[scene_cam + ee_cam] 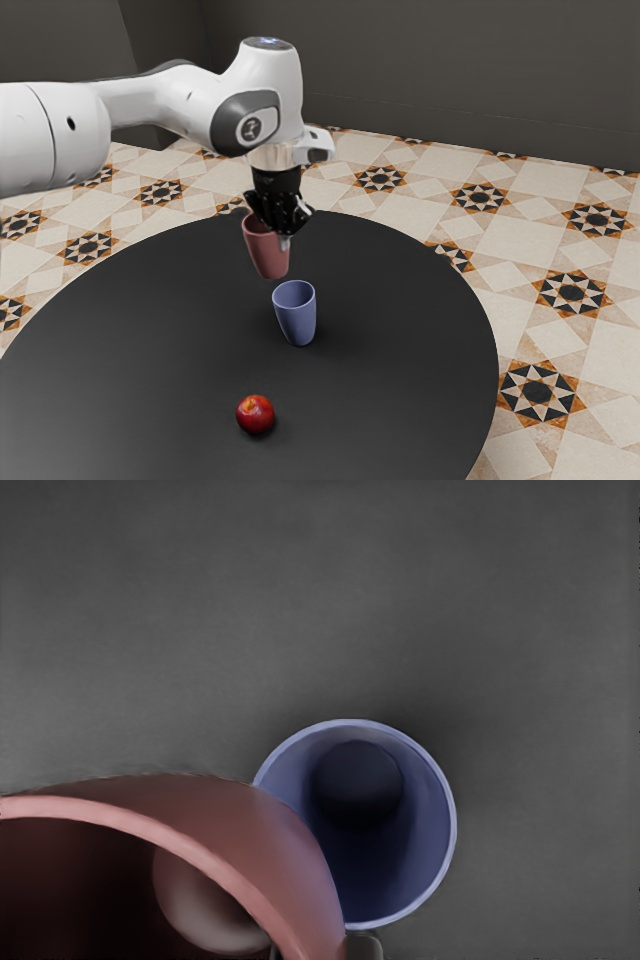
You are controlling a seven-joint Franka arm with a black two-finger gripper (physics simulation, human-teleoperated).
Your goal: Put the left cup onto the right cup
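Observation:
A pink cup hangs in the air above the round black table, held at its rim by my gripper, which is shut on it. A blue cup stands upright on the table just below and slightly toward the exterior view's right of the pink one. From the wrist, the pink cup's rim looms close under the hand, and the blue cup's open mouth lies right beside it, partly covered by the pink rim.
A red apple rests on the table nearer the front edge, well apart from both cups. Patterned floor tiles surround the table.

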